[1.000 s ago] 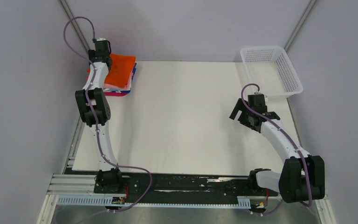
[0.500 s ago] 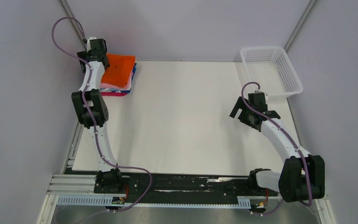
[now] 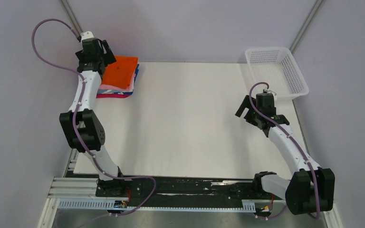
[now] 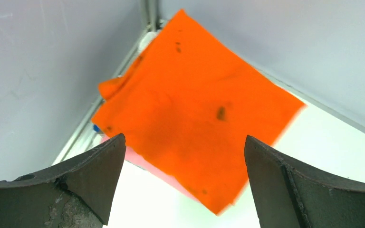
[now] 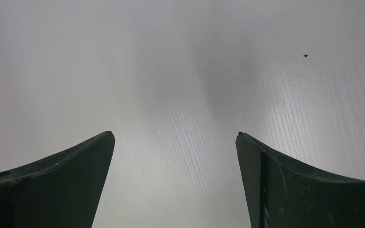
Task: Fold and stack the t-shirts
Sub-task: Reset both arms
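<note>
White desk (image 3: 185, 118), grey walls on three sides. White mesh basket (image 3: 300, 78) sits at far right corner. Folded t-shirts (image 3: 119, 85) are stacked at far left corner, close to the wall. Orange t-shirt (image 4: 195, 118) lies flat on top w/ a few dark specks. Pink layer (image 4: 142, 161) peeks out beneath, blue edge (image 3: 136, 72) shows on the right, magenta one (image 3: 111, 95) at bottom. Left pincer (image 4: 184, 140) hangs above the stack's left side, fingers wide apart, gripping nothing. Right pincer (image 5: 175, 135) hovers over bare desk near the right edge, short of the basket, fingers also spread, nothing betw. them. Tiny dark speck (image 5: 305, 55) on desk below it.
</note>
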